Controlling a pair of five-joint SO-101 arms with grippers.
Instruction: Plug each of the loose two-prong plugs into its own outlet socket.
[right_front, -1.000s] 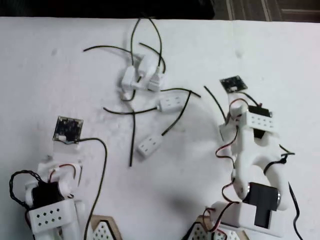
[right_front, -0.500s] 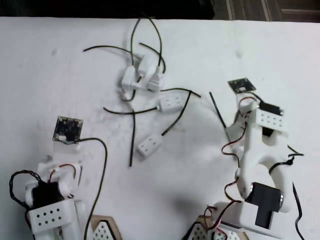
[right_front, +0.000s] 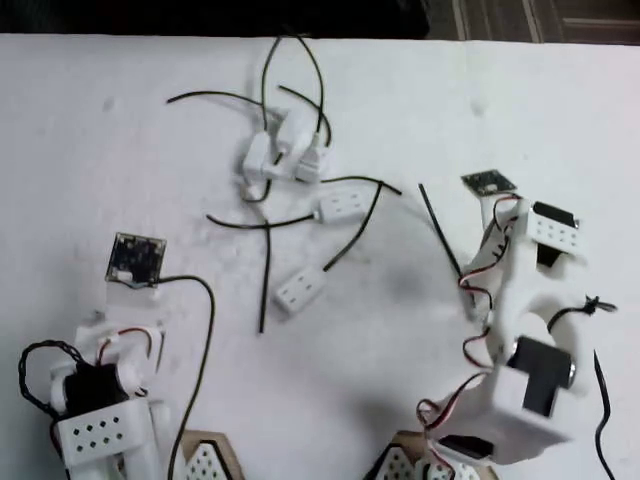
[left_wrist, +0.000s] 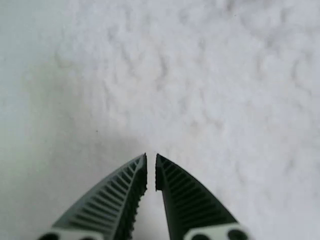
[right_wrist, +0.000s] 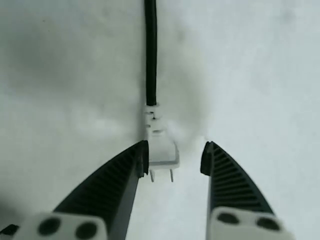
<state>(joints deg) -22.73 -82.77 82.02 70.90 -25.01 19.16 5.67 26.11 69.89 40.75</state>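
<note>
Right gripper (right_wrist: 175, 148): jaws are standing apart, gripping nothing. A white two-prong plug (right_wrist: 161, 150) is lying on the table between them. It is touching the inner face of one finger (right_wrist: 131, 167) and sitting clear of the other, prongs pointing back toward the wrist. Its black cord (right_wrist: 150, 50) is running straight away from the gripper.

High view: the right arm (right_front: 512, 330) is swinging outward toward the right edge compared with a second ago. Its base joint is rolling over, and more of the cord (right_front: 438, 222) is now showing beside it.

Left gripper (left_wrist: 151, 170): fingers are drawn nearly together with only a thin slit between them. It is holding nothing and hanging over bare white table (left_wrist: 210, 75). The left arm (right_front: 100, 400) is sitting where it was.

Farther out, the two loose sockets (right_front: 340, 203) (right_front: 300, 288) and the tangle of white plugs and cords (right_front: 282, 155) are lying unchanged mid-table, well apart from both grippers.
</note>
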